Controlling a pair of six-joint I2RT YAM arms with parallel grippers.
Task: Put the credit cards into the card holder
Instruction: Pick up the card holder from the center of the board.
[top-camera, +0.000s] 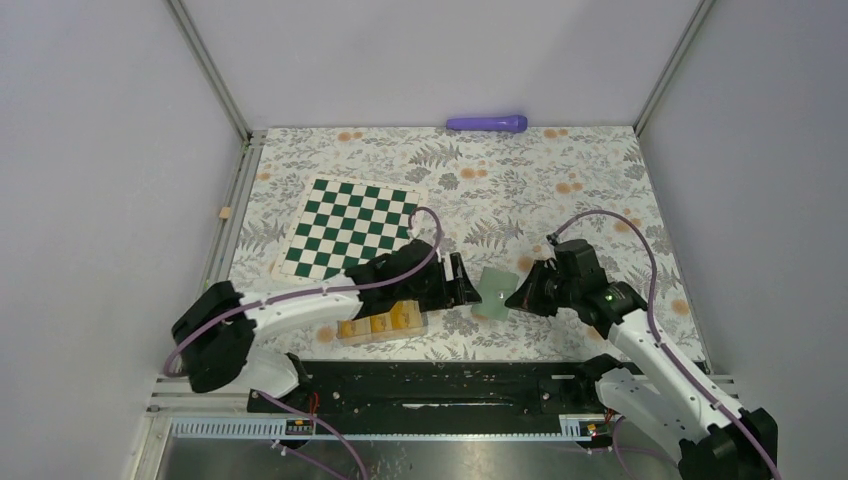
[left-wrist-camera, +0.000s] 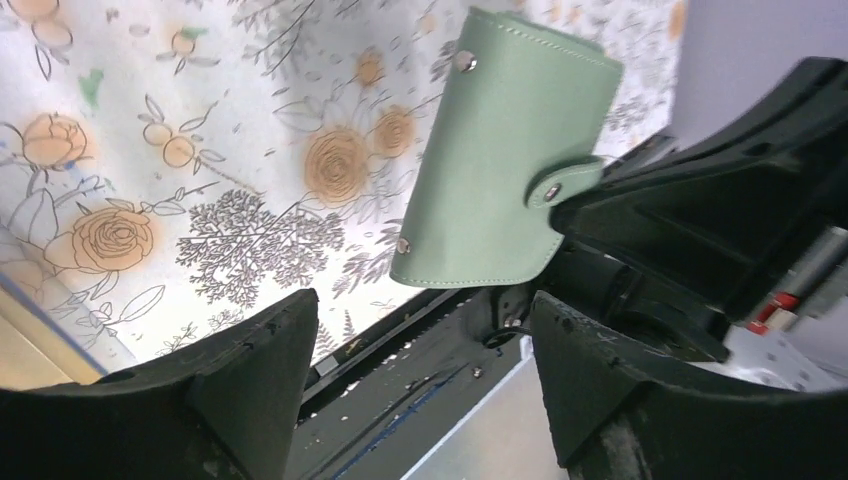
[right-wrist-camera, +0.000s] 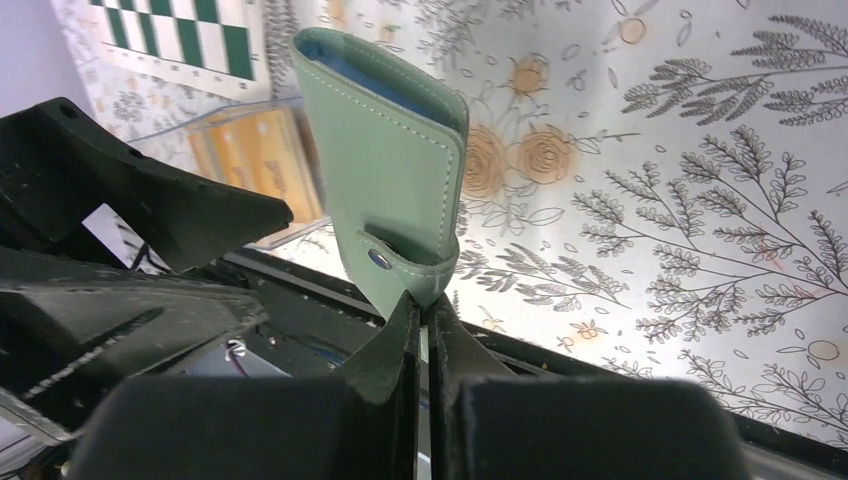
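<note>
The sage-green card holder is snapped closed and held upright off the table between the two arms. My right gripper is shut on the snap-strap edge of the card holder, whose light blue inside shows at the top. My left gripper stands open just short of the card holder, not touching it, with nothing between its fingers. The orange-yellow credit cards stand in a clear box below the left gripper. In the right wrist view the credit cards lie behind the holder.
A green-and-white chessboard lies at the middle left of the floral cloth. A purple cylinder rests at the far edge. The clear box sits near the black front rail. Grey walls close in both sides.
</note>
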